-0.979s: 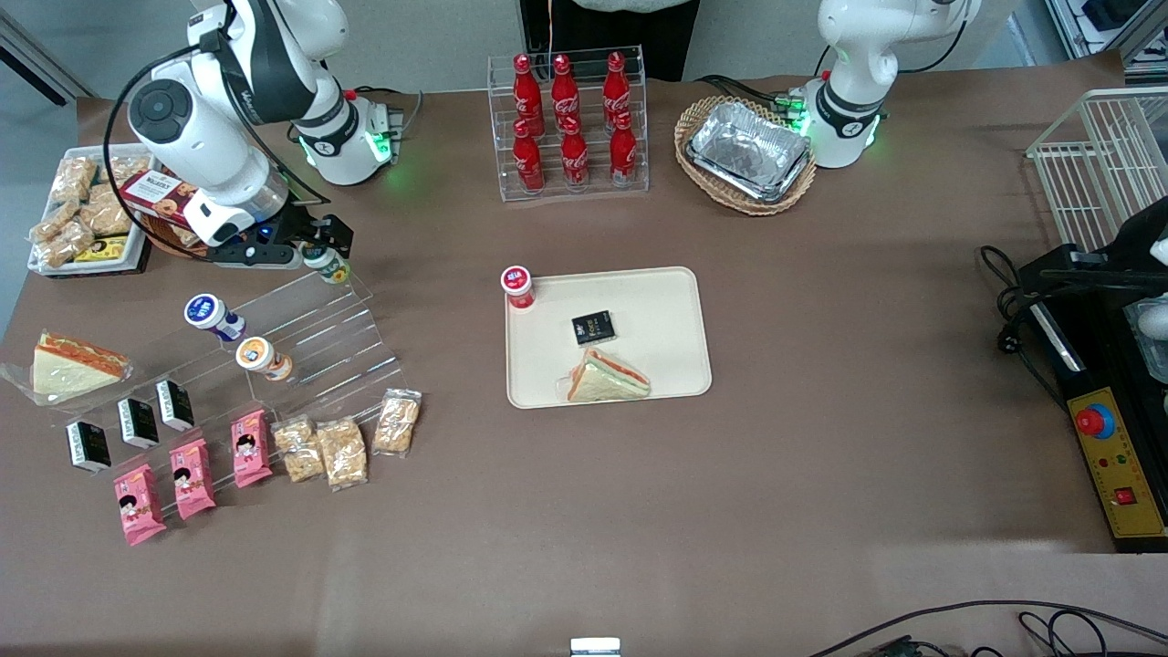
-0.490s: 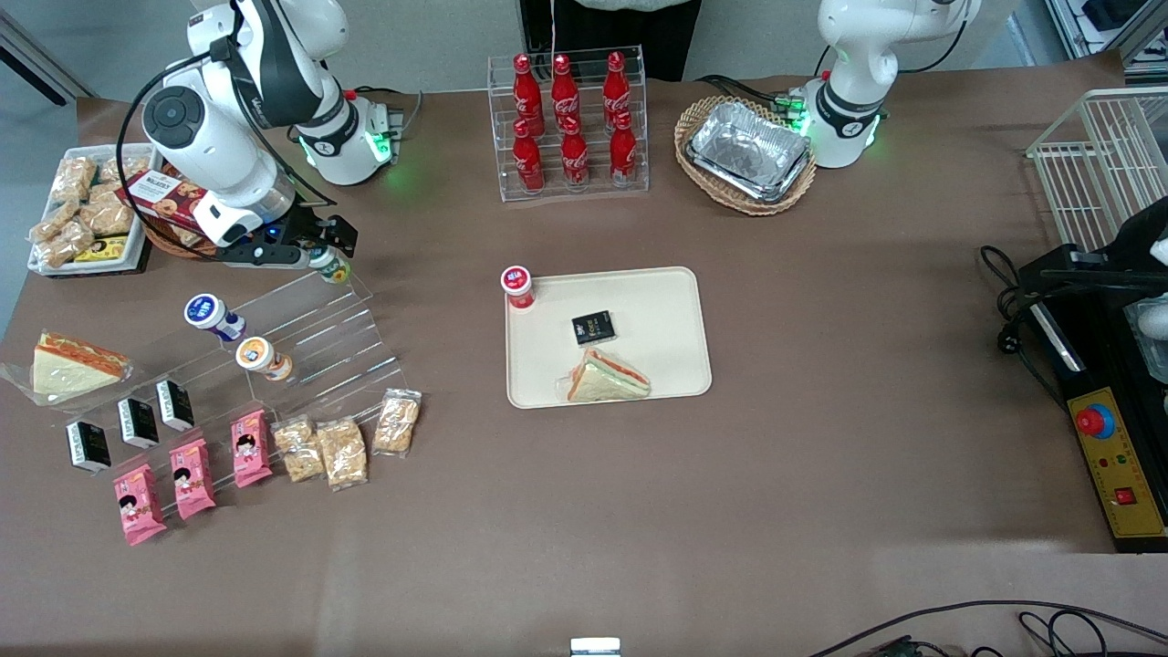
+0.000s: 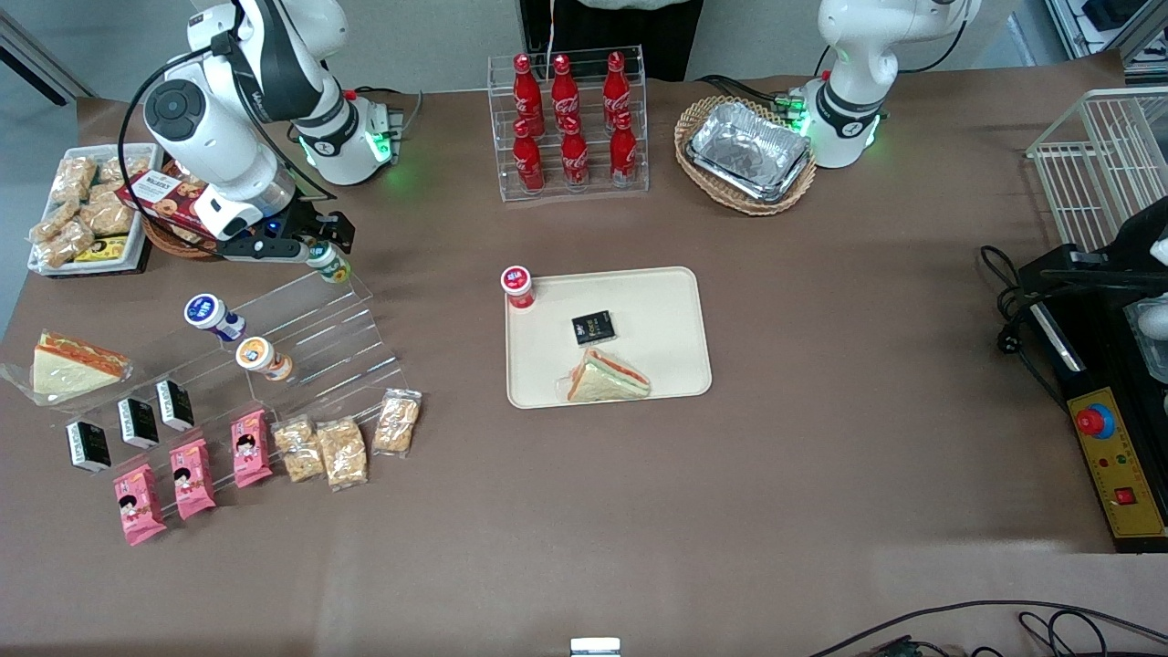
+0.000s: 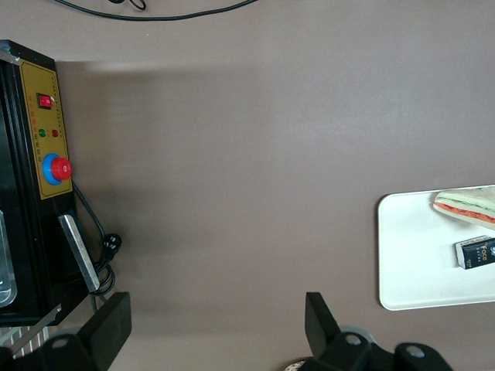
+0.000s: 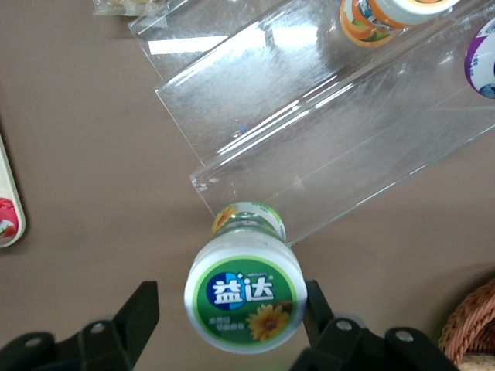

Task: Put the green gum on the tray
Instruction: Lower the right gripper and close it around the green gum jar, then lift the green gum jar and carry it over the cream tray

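End effector point(image 5: 228, 309) straddles green gum point(image 5: 244, 297) at top step of clear acrylic stand point(image 3: 310, 333), working arm's end of counter; fingers point(image 5: 143, 313) spread, gap on one side only, not pinching. Bottle likely light, rigid, smooth plastic, slip-prone; round, so best taken across body just under lid. Tray point(image 3: 675, 365) well apart toward counter middle, holding red-lidded bottle point(image 3: 517, 286), sandwich point(image 3: 607, 379).

green gum point(image 5: 244, 303) lid: "益达" | cola bottles point(image 3: 568, 123): Coca-Cola script
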You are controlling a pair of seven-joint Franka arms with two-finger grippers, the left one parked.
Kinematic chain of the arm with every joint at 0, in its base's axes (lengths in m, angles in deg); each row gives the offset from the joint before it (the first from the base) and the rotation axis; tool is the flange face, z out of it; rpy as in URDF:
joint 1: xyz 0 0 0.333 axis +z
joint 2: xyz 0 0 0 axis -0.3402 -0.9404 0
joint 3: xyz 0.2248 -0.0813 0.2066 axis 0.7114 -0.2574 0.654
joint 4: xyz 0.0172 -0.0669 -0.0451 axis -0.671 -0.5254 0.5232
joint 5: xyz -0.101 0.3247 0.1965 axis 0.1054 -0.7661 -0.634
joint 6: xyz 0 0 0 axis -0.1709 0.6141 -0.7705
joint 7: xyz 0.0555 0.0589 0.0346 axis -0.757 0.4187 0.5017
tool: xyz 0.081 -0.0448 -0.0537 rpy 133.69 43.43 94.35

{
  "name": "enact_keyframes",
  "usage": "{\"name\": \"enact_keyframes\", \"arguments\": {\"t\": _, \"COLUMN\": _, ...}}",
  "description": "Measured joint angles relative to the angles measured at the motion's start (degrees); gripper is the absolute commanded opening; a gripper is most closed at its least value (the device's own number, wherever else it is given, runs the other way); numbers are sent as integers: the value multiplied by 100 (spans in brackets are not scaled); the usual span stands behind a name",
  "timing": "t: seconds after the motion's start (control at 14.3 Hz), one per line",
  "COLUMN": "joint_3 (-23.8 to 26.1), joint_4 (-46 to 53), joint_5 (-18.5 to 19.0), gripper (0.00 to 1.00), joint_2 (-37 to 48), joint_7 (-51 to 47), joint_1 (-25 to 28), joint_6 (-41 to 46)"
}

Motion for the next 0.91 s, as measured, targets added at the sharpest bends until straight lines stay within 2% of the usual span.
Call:
{"name": "enact_keyframes", "arguments": {"t": 0.07, "joint_3": 0, "joint_4": -12, "joint_5": 0, "gripper": 61, "joint_2": -1, "joint_7": 1, "joint_1": 0, "joint_6": -29}}
{"name": "enact_keyframes", "arguments": {"t": 0.14, "joint_3": 0, "joint_4": -29, "joint_5": 0, "gripper": 51, "joint_2": -1, "joint_7": 1, "joint_1": 0, "joint_6": -80}}
{"name": "enact_keyframes", "arguments": {"t": 0.42, "joint_3": -2, "joint_4": -50, "joint_5": 0, "gripper": 26, "joint_2": -8, "joint_7": 3, "joint_1": 0, "joint_6": -201}}
{"name": "enact_keyframes", "arguments": {"t": 0.49, "joint_3": -3, "joint_4": -50, "joint_5": 0, "gripper": 17, "joint_2": -10, "joint_7": 3, "joint_1": 0, "joint_6": -216}}
{"name": "enact_keyframes", "arguments": {"t": 0.91, "joint_3": 0, "joint_4": 78, "joint_5": 1, "gripper": 15, "joint_2": 24, "joint_7": 11, "joint_1": 1, "joint_6": -188}}
